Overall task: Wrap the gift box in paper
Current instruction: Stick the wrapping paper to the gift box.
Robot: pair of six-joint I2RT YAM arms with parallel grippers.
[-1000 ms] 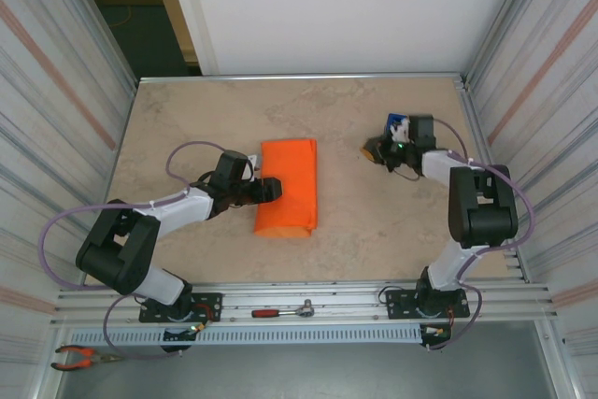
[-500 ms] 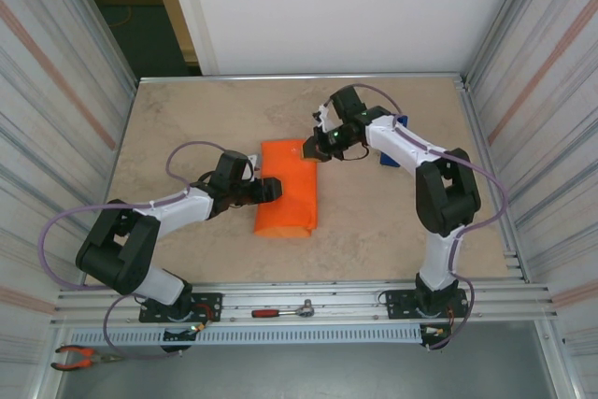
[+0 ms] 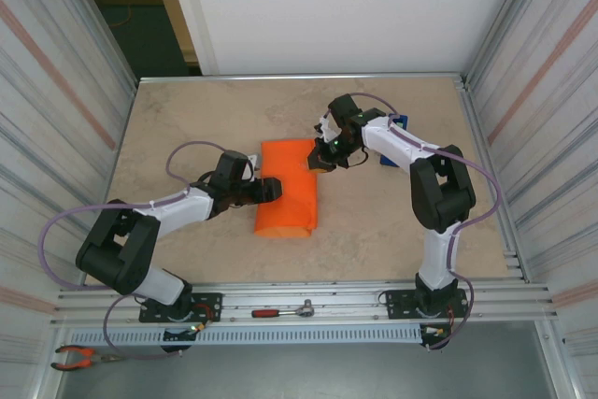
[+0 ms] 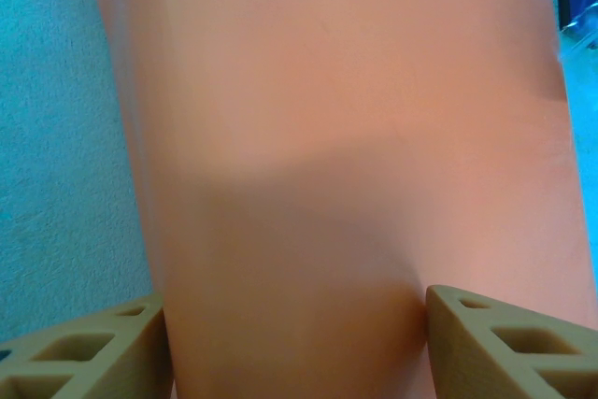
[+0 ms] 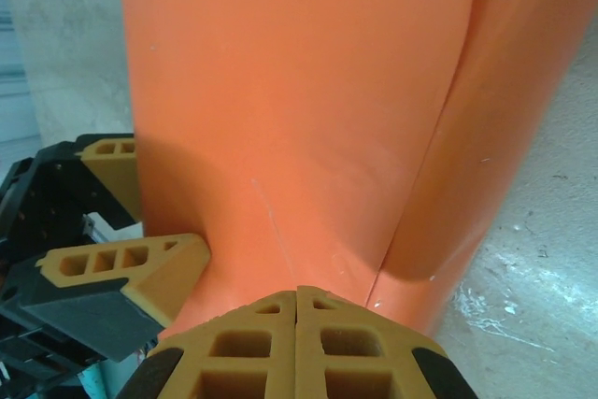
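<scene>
Sideways, left arm [image 3: 177,205] stretches low, jaws clamping gift box [image 3: 288,189].

The gift box [image 3: 288,186] lies on the table [image 3: 187,119]; what seems a tape dispenser [image 3: 400,124] stands behind-right.

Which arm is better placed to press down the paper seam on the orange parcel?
Right. The right gripper, shut, sits right at the paper seam, while the left gripper is clamped on the gift box.
</scene>
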